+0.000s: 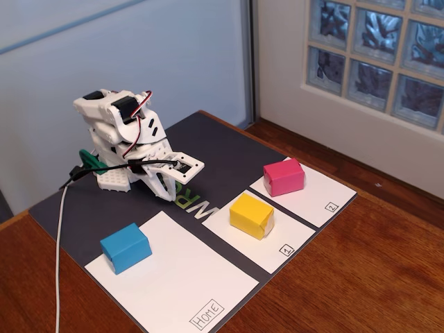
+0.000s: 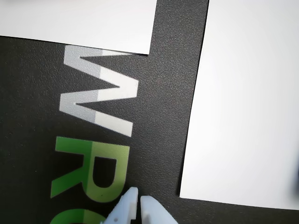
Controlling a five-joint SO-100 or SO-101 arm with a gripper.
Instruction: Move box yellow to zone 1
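The yellow box (image 1: 251,215) sits on the white panel marked "1" (image 1: 295,234), toward its far end. My gripper (image 1: 168,193) is folded low over the dark mat, well to the left of the box and apart from it. In the wrist view my gripper (image 2: 138,199) shows at the bottom edge, its jaws closed together with only a thin slit and nothing between them. It hangs over the mat's grey and green lettering (image 2: 98,98). The yellow box is out of the wrist view.
A pink box (image 1: 283,177) sits on the panel marked "2" (image 1: 325,200). A blue box (image 1: 125,247) sits on the far corner of the "Home" panel (image 1: 187,277). A white cable (image 1: 59,263) runs down at the left. Two white panel corners (image 2: 243,102) show in the wrist view.
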